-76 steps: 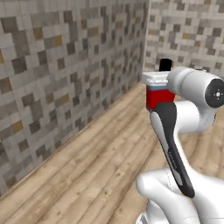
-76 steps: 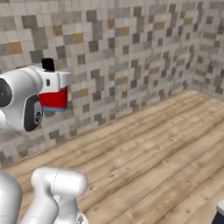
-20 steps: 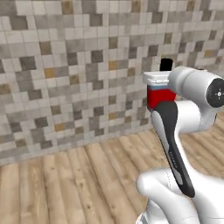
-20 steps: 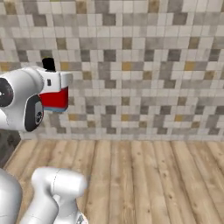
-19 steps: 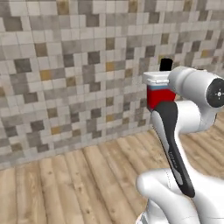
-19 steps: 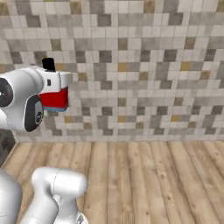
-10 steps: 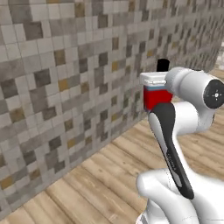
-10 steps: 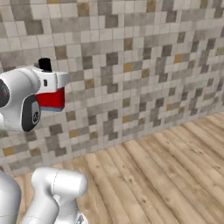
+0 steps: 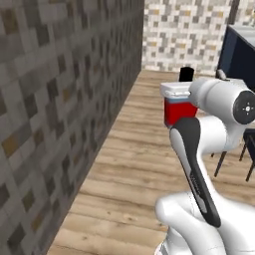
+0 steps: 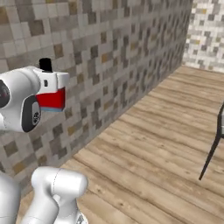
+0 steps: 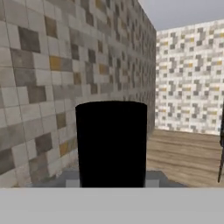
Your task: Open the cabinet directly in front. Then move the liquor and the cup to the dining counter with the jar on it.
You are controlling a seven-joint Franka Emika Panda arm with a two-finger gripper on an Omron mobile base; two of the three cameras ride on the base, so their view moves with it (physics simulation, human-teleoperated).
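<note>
Liquor (image 9: 180, 105) upright in the tool's grip, tiled wall (image 9: 60, 99) close alongside, open plank floor (image 10: 166, 144) beyond

Rendered domestic interior: mosaic-tiled walls (image 9: 60, 99), wood plank floor (image 10: 166, 144), dark chair legs (image 10: 212, 153), a navy counter base (image 9: 240, 60).

liquor (image 9: 180, 105) partly behind the arm, its lower body showing, jaws hidden, chair (image 10: 214, 146) cut by the edge

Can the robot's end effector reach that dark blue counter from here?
Probably not yet. The dining counter stands far across the wooden floor, while the end effector holds the liquor close to the robot's body. The base likely has to drive nearer.
</note>
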